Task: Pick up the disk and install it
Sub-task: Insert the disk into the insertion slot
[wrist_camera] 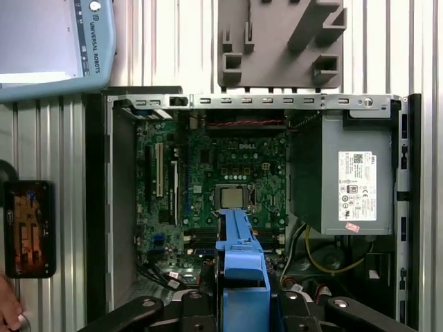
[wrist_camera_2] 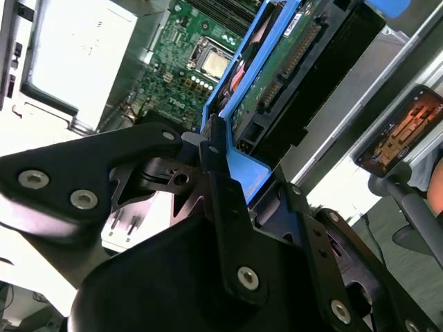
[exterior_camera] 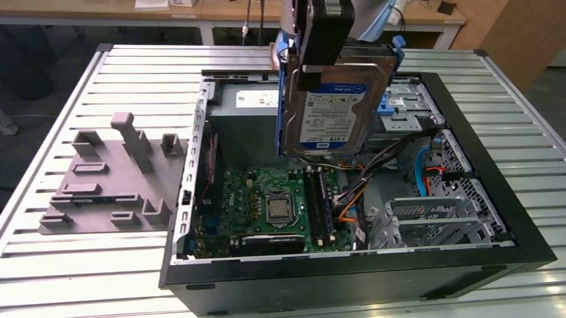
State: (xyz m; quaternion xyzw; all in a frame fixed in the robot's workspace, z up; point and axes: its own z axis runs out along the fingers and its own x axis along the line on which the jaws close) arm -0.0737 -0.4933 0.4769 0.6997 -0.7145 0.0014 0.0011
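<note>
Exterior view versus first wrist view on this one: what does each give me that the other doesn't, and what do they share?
Exterior view: the disk hangs upright over the open case, its labelled face toward the camera, with the gripper clamped on its top edge.
First wrist view: a phone beside the case, with a hand near it.
Both: the motherboard, the power supply, and the grey fixture outside the case.
</note>
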